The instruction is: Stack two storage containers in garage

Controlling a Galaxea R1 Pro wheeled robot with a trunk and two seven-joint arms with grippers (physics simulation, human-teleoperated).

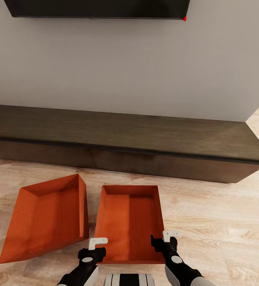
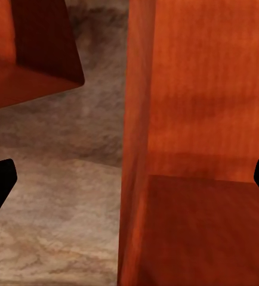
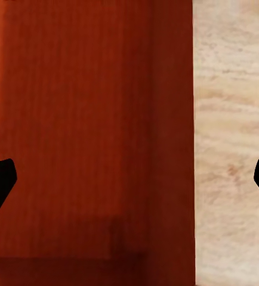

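Two orange-red storage containers lie side by side on the light wood floor of the living room, in front of the bench. The right container (image 1: 129,222) sits square to me. The left container (image 1: 45,216) is turned at an angle and looks tipped. My left gripper (image 1: 95,246) is open over the right container's left wall (image 2: 135,149), one finger on each side. My right gripper (image 1: 164,239) is open astride the same container's right wall (image 3: 174,143). The left wrist view also catches a corner of the other container (image 2: 28,53).
A long low dark-brown bench (image 1: 125,135) runs along the grey wall behind the containers. A black screen (image 1: 97,8) hangs above it. The wood plank floor (image 1: 221,226) stretches out to the right of the containers.
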